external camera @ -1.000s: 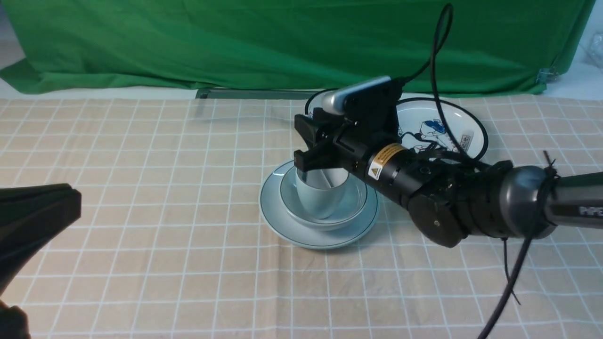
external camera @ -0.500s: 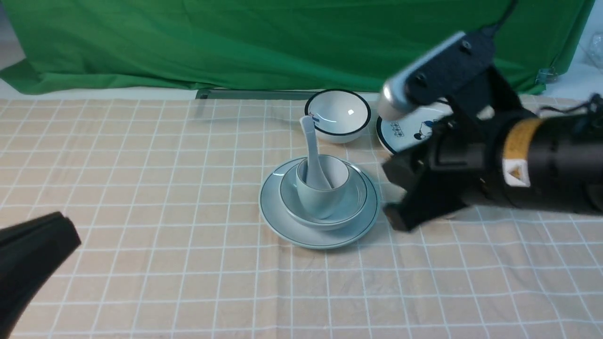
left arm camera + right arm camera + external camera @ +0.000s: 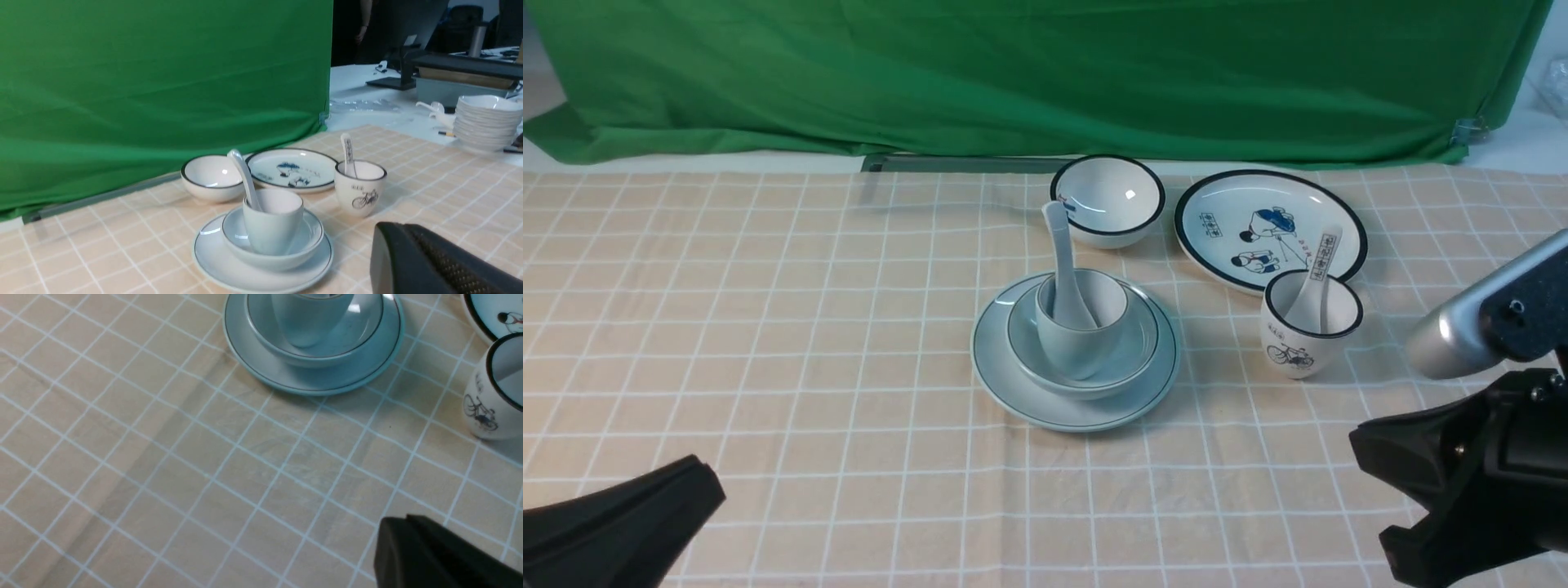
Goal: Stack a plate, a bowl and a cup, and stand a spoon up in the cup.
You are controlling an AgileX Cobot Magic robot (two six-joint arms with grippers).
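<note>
Looks like the spoon (image 3: 1063, 257), well ahead of the closed, empty right gripper (image 3: 402, 522), is slick, breakable ceramic, so grab the handle.

front view looking down from between the arms, wrist views lower, bowl (image 3: 1023, 347) shared

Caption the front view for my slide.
Plain spoon leaning in the pale cup, cup in bowl, bowl on plate, patterned cup to the right.
</note>
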